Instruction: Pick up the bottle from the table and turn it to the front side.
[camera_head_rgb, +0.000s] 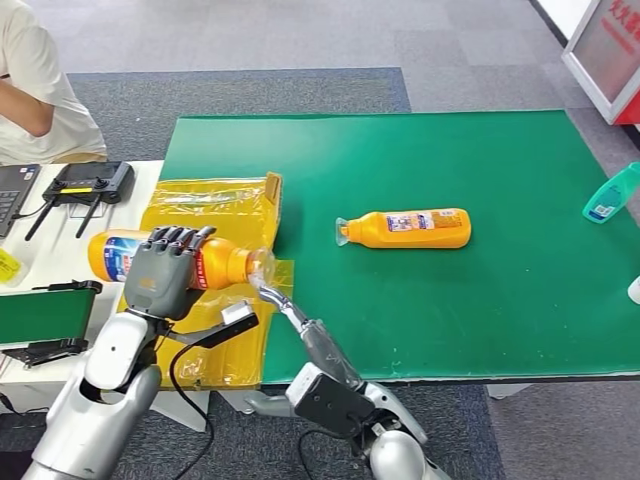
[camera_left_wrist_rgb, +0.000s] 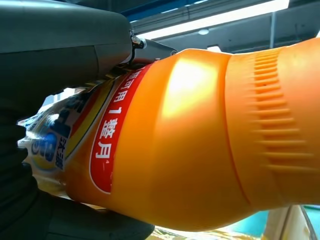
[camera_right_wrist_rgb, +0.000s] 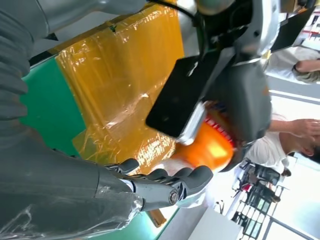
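An orange bottle (camera_head_rgb: 223, 262) with a blue and red label hangs on its side above the yellow plastic sheet (camera_head_rgb: 219, 200), its clear cap toward the green mat (camera_head_rgb: 453, 320). My left hand (camera_head_rgb: 162, 270) grips its middle from above. The left wrist view shows the bottle (camera_left_wrist_rgb: 188, 140) close up under my left hand (camera_left_wrist_rgb: 56, 45). My right hand (camera_head_rgb: 302, 325) reaches up from below, fingertips at the clear cap. In the right wrist view my right hand (camera_right_wrist_rgb: 158, 182) lies stretched along the cap end of the bottle (camera_right_wrist_rgb: 211, 145); whether it pinches the cap is hidden.
A second orange bottle (camera_head_rgb: 411, 228) lies on its side mid-mat. A teal bottle (camera_head_rgb: 610, 193) stands at the mat's right edge. On the white table to the left are a black controller (camera_head_rgb: 89, 183) and a laptop corner, with a person (camera_head_rgb: 38, 90) seated behind.
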